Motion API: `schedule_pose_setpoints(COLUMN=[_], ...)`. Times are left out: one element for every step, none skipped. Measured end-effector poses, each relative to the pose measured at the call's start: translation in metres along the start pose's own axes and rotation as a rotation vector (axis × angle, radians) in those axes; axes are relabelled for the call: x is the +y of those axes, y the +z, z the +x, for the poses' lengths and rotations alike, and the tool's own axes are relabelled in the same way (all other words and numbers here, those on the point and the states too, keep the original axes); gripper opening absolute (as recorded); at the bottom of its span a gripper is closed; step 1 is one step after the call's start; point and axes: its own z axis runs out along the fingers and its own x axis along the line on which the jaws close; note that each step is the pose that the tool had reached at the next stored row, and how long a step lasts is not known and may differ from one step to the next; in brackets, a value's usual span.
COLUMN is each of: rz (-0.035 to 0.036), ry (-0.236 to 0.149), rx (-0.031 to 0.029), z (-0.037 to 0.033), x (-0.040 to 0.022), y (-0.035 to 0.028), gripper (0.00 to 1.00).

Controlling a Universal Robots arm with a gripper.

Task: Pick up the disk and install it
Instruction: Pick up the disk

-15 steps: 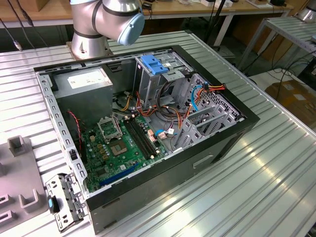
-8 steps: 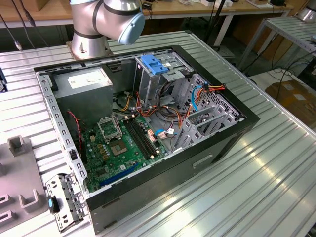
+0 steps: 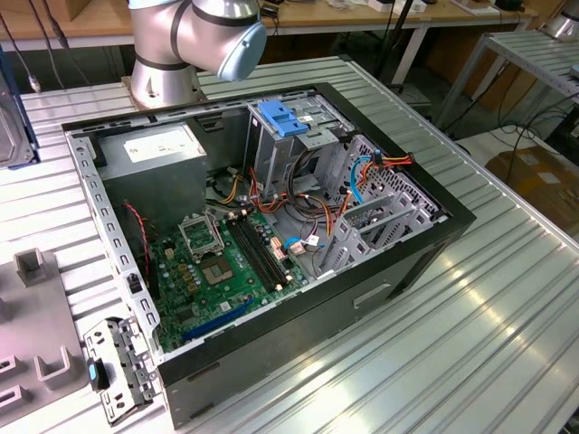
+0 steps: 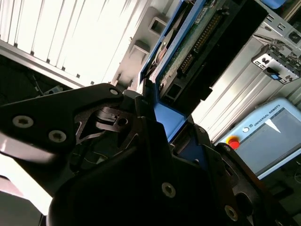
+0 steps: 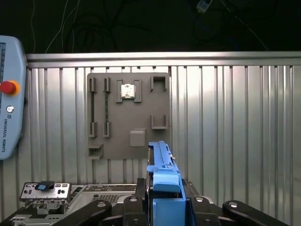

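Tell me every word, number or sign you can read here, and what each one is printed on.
Control panel with the red button: a maker's name in capitals along its edge; a brand, so not quoted.
White sticker on the grey box: print too small to read.
Green circuit board: markings too small to read.
The disk, gripped by the gripper: seen edge-on, nothing legible.

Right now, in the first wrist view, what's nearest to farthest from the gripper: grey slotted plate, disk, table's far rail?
1. disk, clamped in the gripper.
2. grey slotted plate, lying flat ahead.
3. table's far rail, beyond the plate.
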Motion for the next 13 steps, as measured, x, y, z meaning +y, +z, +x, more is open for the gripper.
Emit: schedule_pose_setpoints(rz=[0.0,0.0,0.0,-0.0001,0.0,-0.0001,-0.0001,-0.0002,-0.0001,-0.0001,-0.0002,-0.0002,-0.0002], ry=[0.0,0.0,0.0,0.0,0.0,0.0,0.0,0.0,0.0,0.0,0.0,0.0,0.0], rx=[0.0,-0.0001,0.0,0.0,0.0,-0.0001,0.0,0.0,0.0,0.0,0.0,0.0,0.0], z=[0.0,0.0,0.0,0.0,0.0,0.0,0.0,0.0001,0.0001,0.0001,0.0,0.0,0.0], x=[-0.0026,-0.0044,-0.0076,-0.0099,-0.0118,-0.0137,-0.0159,-0.0193,-0.0213,-0.0234,-0.0254,-0.0275,-0.0297], y=[0.0,0.0001,0.0001,0.0001,0.0001,0.0002,0.0001,0.0002,0.0002,0.0002,0.0002,0.0002,0.0003], gripper=[0.37,0.37,0.37,0.37,0.37,0.37,0.37,0.37,0.37,0.37,0.37,0.37,0.37])
